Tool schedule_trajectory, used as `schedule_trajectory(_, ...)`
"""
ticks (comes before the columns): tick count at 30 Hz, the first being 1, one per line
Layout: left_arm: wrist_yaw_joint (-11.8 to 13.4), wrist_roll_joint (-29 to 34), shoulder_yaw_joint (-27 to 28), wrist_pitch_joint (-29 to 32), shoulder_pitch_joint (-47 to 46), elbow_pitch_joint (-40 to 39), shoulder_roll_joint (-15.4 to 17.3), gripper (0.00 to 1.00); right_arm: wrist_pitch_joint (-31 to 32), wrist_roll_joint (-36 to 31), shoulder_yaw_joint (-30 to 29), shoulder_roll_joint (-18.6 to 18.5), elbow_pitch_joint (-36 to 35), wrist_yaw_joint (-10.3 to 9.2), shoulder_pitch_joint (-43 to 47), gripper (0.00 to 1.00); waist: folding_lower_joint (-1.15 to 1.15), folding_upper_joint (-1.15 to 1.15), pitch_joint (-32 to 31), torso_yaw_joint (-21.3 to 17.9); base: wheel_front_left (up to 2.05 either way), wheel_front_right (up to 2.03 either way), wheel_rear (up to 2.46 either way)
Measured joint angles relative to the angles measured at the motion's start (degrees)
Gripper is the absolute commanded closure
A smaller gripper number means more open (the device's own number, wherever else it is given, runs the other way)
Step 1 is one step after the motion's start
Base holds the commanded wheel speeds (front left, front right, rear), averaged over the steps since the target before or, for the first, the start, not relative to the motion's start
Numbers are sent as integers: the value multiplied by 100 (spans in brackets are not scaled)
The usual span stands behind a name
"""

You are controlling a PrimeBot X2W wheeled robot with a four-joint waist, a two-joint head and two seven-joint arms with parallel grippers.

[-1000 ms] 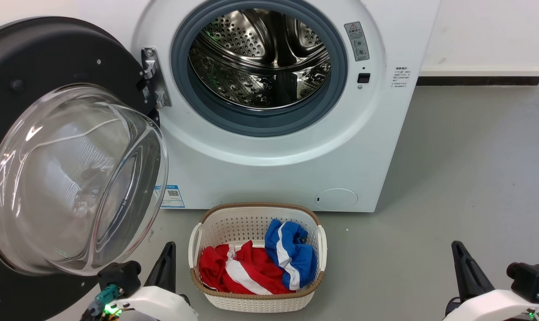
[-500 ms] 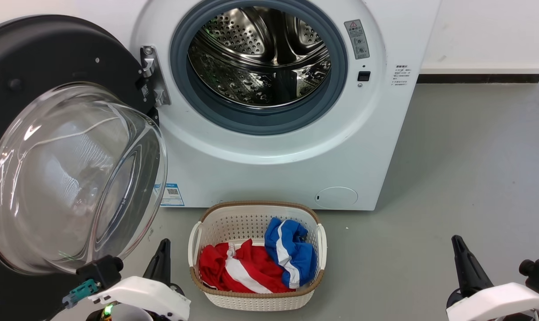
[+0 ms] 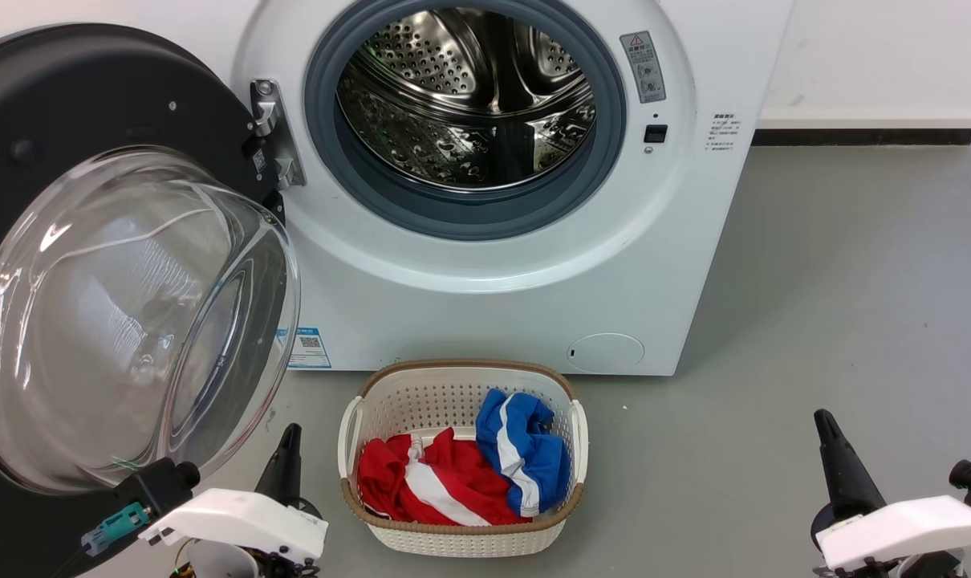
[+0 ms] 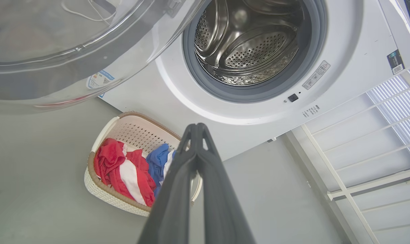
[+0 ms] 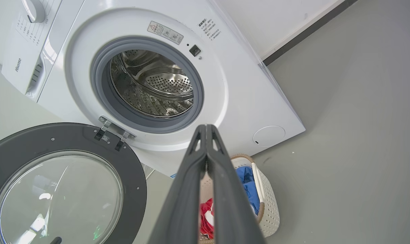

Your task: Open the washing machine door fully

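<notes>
The large round glossy black washing machine door (image 3: pixel 124 305), with its clear bulging glass bowl, hangs swung out on its metal hinge (image 3: pixel 270 132) to the left of the white boxy front-loading washing machine (image 3: pixel 485 281). The perforated steel drum (image 3: pixel 469 96) is uncovered. I judge the door fully open, with nothing left to pull. That would be why my left gripper (image 4: pixel 197 127) and right gripper (image 5: pixel 205 128) hang low, apart from everything. Each pair of long dark fingers is pressed together on nothing (no gap at either tip). The white perforated plastic laundry basket (image 3: pixel 465 365) sits on the grey floor (image 3: pixel 814 321) just before the machine, handy for loading. I count one door, one machine, one basket and two garments: one red-and-white (image 3: pixel 421 482), one blue-and-white (image 3: pixel 526 457).
</notes>
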Motion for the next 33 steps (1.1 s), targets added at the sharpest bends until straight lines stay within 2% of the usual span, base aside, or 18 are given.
schedule_trajectory(33, -479, -1726, 787, 542, -99, -10, -369, 100, 242, 2258, -64, 0, 268, 0, -343, 100, 0, 0, 82, -14, 0, 0, 0)
